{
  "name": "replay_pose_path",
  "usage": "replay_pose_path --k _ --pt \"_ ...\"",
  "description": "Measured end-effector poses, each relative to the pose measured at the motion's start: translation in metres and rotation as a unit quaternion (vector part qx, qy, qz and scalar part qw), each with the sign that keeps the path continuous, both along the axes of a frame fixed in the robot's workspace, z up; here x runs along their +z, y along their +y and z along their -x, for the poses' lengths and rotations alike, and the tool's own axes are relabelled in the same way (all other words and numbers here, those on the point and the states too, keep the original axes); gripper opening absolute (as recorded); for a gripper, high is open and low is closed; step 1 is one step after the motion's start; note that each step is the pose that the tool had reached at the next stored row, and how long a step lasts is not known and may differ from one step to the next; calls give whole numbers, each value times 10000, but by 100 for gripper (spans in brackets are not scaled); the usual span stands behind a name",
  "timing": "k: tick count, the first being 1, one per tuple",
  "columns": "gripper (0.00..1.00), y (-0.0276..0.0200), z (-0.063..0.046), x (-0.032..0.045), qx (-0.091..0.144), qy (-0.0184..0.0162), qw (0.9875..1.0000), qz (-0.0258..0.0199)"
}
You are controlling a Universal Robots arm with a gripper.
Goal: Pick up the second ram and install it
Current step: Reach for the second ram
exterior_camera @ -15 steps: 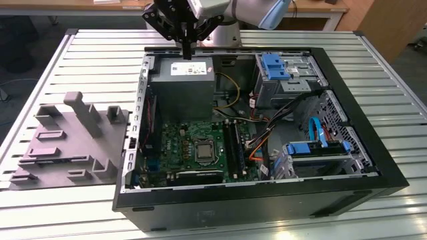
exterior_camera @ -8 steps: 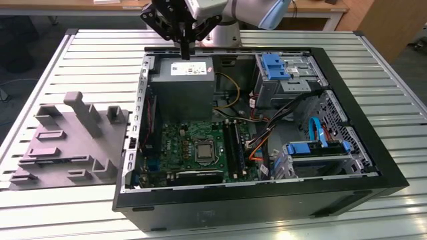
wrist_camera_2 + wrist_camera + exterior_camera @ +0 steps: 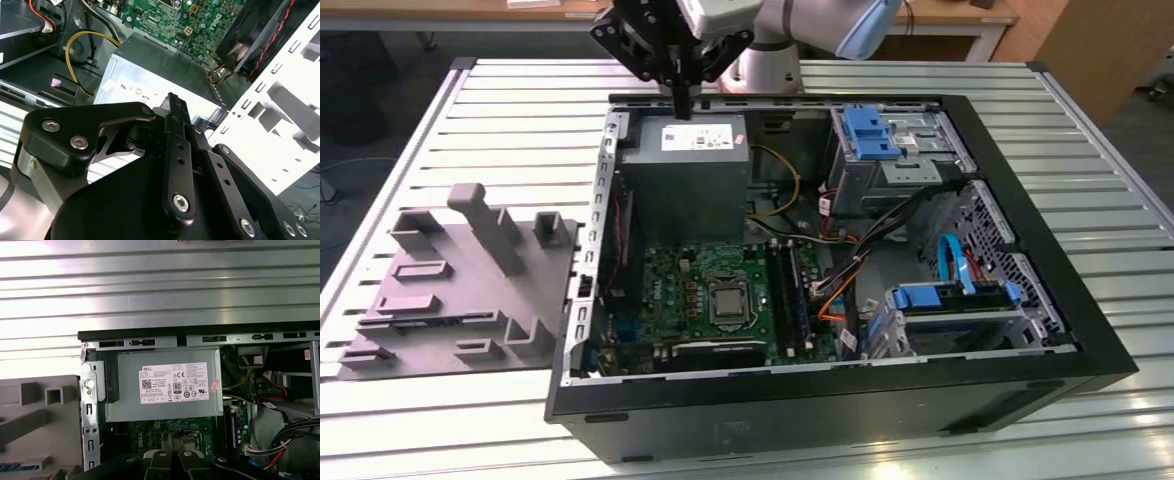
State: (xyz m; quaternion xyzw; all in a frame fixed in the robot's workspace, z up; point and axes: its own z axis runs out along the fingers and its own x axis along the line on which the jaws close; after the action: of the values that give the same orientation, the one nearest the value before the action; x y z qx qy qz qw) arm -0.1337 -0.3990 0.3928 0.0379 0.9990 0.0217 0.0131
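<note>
Pincer (image 3: 680,108) hangs above the back rim of the open computer case (image 3: 604,230), directly over the power supply (image 3: 678,175); fingers drawn narrow, tips together, nothing between them in the exterior view or the second wrist view. Second ram (image 3: 11,466): not in the pincer; I take it to be the blue strip lying in the grey fixture (image 3: 454,290), though too little of it shows to be sure. That puts it well apart from the pincer, off toward the exterior view's left, outside the case on the tabletop (image 3: 1081,130). Memory slots (image 3: 783,290) sit on the motherboard (image 3: 700,290), beyond the power supply from the pincer and well below it. Risks, as I judge them: fixture posts stand tall near the strip, so a skewed descent could clip one; a thin stick gripped off-centre may tilt and miss its slot; cables (image 3: 847,270) lie just beside the slots, a snag hazard. Open room: free air above case and fixture; the case wall stands between them, an edge to clear
</note>
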Motion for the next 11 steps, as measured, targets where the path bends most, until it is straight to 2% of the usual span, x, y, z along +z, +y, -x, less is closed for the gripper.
replay_pose_path --k 6,11 --pt "11 0 84 -2 0 0 10000 0" --pt "11 -1 199 -5 0 0 10000 0"
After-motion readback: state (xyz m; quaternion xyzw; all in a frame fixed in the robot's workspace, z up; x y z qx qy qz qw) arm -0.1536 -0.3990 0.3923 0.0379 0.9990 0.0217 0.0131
